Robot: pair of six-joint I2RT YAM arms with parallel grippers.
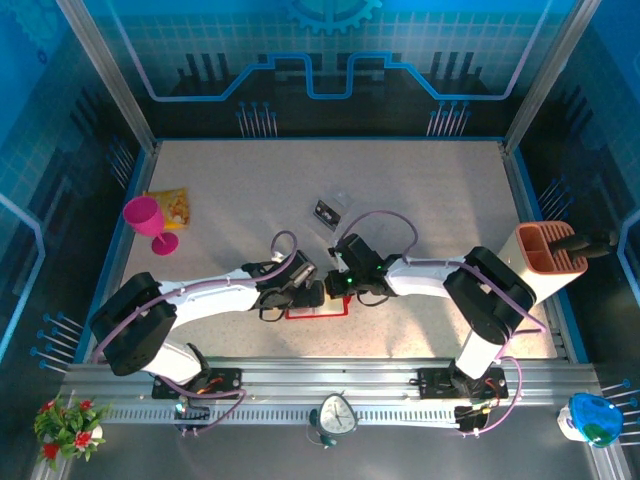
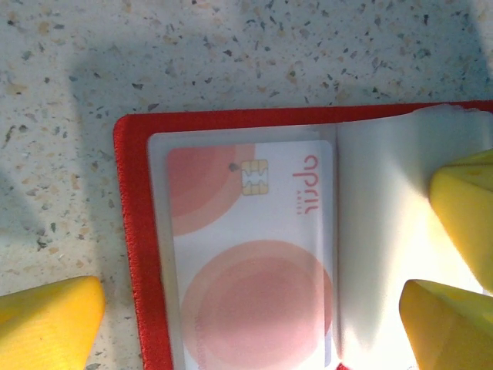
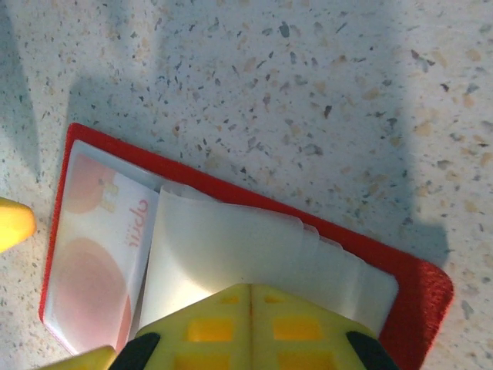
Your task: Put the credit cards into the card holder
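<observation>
**Top view.** The card holder point(image 1: 320, 312) lies open and flat on the surface point(image 1: 420, 190), with its long axis running left to right across the view. My left fingers point(image 1: 303, 290) hang over its left half and my right fingers point(image 1: 342, 284) over its right half. A loose card point(image 1: 324, 212) lies on the far side of the card holder, well apart from it and not yet put in.

**Left wrist view.** My left fingers are spread fully and hold nothing. One tip is over bare surface just left of the card holder's red edge, and the other is over its pale inside. A pocketed card point(image 2: 250, 254) sits in the left leaf. Its long axis crosses that of the card holder, and its chip faces the holder's far edge.

**Right wrist view.** My right fingers are closed together, with their tips on the fan of clear sleeves point(image 3: 254, 247) near the card holder's middle. I cannot tell whether a sleeve is pinched between them. Here the card holder's long axis runs from upper left to lower right, and the pocketed card is at its left end.

**Hazards, as I judge them.**
- If my right fingers slip, the clear sleeves could spring back over the pocket.
- My right fingers press down near the middle, so the card holder may pivot or slide on the smooth surface.
- If my left tip beside the red edge comes down crooked, it could catch that edge and shove the card holder.
- A tilt could let the pocketed card creep out.
</observation>
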